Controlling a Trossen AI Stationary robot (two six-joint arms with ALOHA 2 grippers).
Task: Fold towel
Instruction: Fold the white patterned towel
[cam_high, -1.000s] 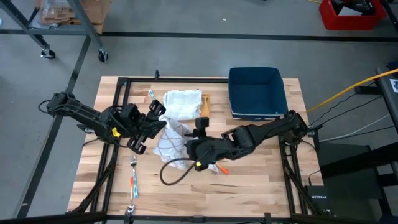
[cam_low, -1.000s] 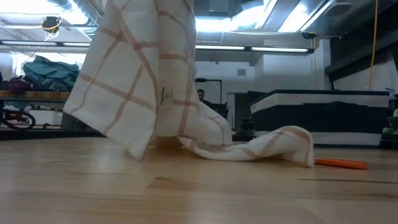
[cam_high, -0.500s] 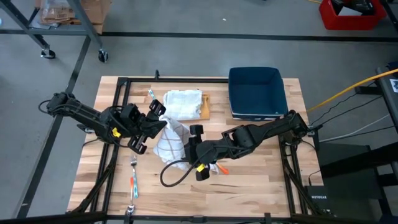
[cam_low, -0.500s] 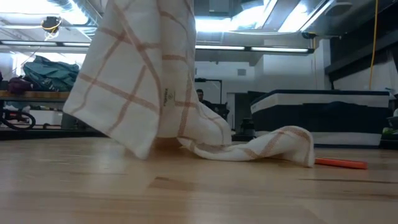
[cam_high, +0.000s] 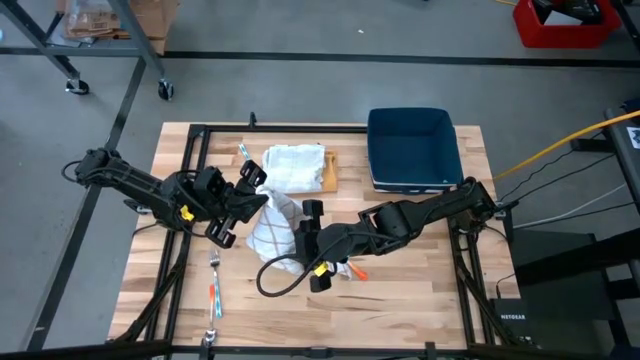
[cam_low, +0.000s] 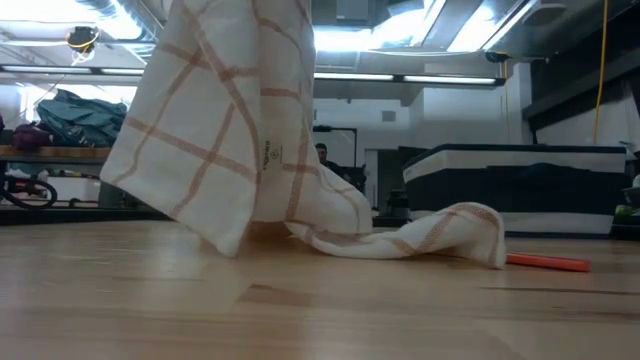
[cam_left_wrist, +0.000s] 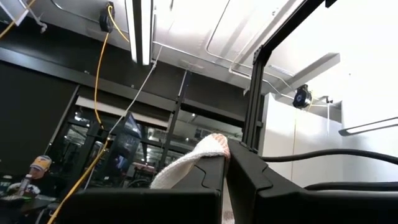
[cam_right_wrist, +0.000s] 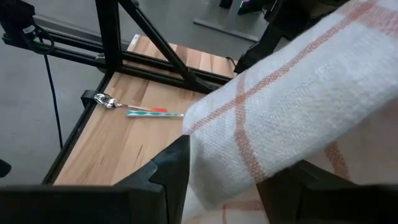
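A white towel with orange checks (cam_high: 272, 225) hangs at the table's middle. In the low view it drops like a curtain (cam_low: 230, 120), and its lower end (cam_low: 430, 235) lies bunched on the wood. My left gripper (cam_high: 262, 192) reaches in from the table's left, tilted upward, and is shut on the towel's top (cam_left_wrist: 193, 162). My right gripper (cam_high: 303, 228) comes from the right and stands open beside the hanging part. A fold of the towel (cam_right_wrist: 280, 106) runs through the gap between its fingers. My left gripper pinches a bunched bit of the towel's upper edge (cam_left_wrist: 214, 144) between its two fingers, coming from the table's left and slanting upward. The towel hangs slack below the fingers, its lower end resting on the table. My right gripper is open around a fold of the towel; the cloth lies against the inner side of one finger (cam_right_wrist: 177, 165). Its other finger (cam_right_wrist: 311, 183) is partly under the cloth.
A second towel lies folded (cam_high: 295, 165) at the far middle, beside a wooden board (cam_high: 329, 170). A blue bin (cam_high: 410, 148) stands at the far right. A spoon (cam_right_wrist: 106, 101), cutlery (cam_high: 213, 290) and an orange pen (cam_low: 545, 263) lie nearer.
My right gripper has turned at the wrist and tipped downward, its head swinging a little toward the table's left and near edge beside the towel. The gap between its fingers stays the same. The towel keeps hanging from my left gripper with its lower end on the table.
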